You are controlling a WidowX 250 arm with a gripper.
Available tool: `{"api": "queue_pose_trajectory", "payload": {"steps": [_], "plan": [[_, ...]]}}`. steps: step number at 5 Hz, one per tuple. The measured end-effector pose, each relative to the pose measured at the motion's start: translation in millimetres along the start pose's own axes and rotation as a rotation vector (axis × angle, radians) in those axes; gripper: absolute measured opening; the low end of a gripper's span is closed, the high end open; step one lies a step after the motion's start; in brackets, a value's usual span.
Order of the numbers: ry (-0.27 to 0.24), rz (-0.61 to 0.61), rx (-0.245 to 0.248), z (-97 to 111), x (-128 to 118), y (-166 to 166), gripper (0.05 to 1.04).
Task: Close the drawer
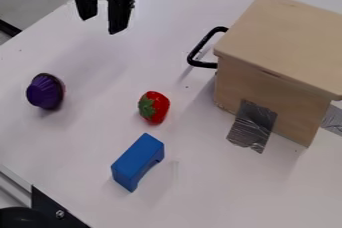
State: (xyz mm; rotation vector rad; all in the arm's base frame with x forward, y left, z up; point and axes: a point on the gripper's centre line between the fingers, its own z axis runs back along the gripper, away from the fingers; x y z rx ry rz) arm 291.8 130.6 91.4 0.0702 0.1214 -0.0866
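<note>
Okay — fingers (121,14) spread apart, up over the far-left part of the counter (73,144). Black drawer handle (201,45) juts from the wooden box (284,37), right of the fingers — well apart from them.

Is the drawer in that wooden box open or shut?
It looks shut: the black handle's ends sit right up by the wooden box, with nothing pulled out between them.
</note>
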Motion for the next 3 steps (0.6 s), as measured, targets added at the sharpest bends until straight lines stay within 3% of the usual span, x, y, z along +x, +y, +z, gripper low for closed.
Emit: {"api": "queue_pose_trajectory", "payload": {"steps": [3], "plan": [[0.007, -0.049, -0.01, 2.0, 1.3, -5.7, 0.998]]}}
